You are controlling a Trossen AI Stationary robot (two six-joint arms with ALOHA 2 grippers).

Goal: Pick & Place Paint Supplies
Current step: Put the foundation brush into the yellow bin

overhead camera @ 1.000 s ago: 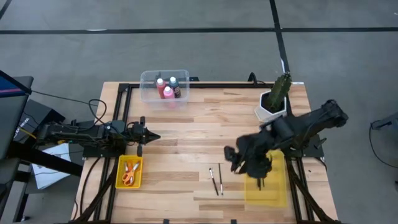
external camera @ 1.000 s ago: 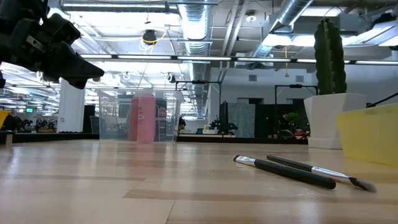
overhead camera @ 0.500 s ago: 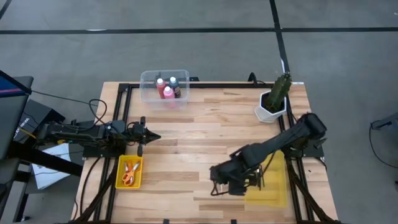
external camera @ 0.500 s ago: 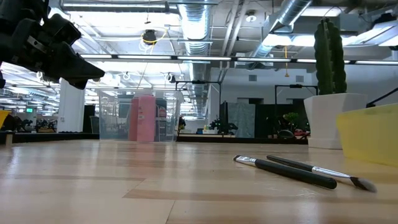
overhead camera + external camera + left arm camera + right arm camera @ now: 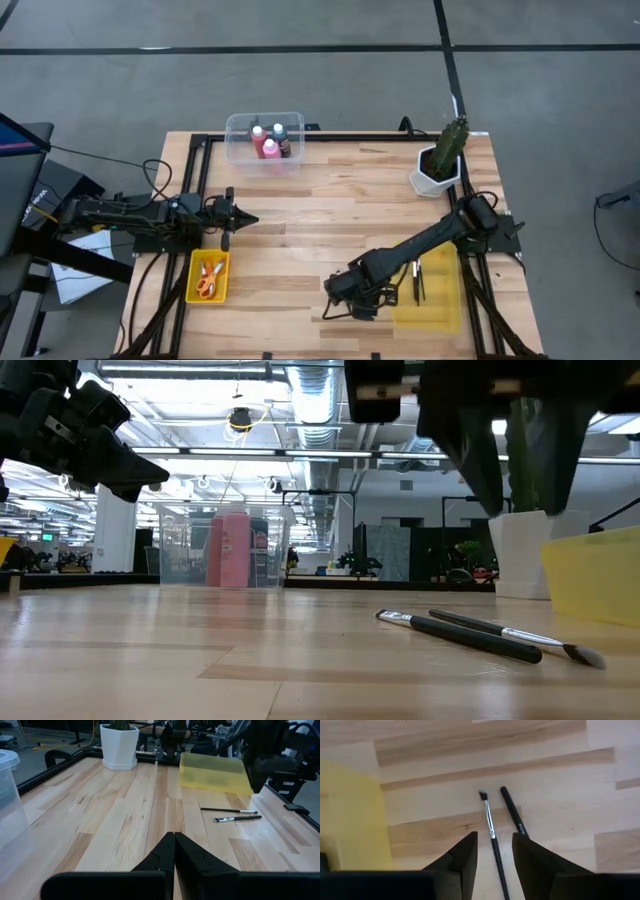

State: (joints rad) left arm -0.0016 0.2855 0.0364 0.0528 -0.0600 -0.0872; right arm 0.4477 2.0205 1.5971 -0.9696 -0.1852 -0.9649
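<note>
Two thin dark-handled brushes (image 5: pixel 465 633) (image 5: pixel 515 635) lie side by side on the wooden table. My right gripper (image 5: pixel 495 865) hangs open just above them, pointing steeply down; one brush (image 5: pixel 491 832) runs between its fingers untouched, and the other brush (image 5: pixel 513 818) lies beside it. In the high view the gripper (image 5: pixel 350 297) hides both. Two more brushes lie in the yellow tray (image 5: pixel 440 310). My left gripper (image 5: pixel 240 219) waits shut at the table's left. The red, pink and dark bottles (image 5: pixel 268 141) stand in a clear bin (image 5: pixel 240 150). The scissors (image 5: pixel 208 277) lie in a small yellow tray.
A green plant in a white pot (image 5: pixel 440 165) stands at the far right, behind the yellow tray. The clear bin sits at the far edge, left of centre. Bare wood (image 5: pixel 300 230) stretches between the two arms.
My right gripper has come down and gone toward the table's left and near edges, from over the yellow tray to just above the two brushes, tipping more steeply downward. It now enters the low view from above. The brushes have not moved.
</note>
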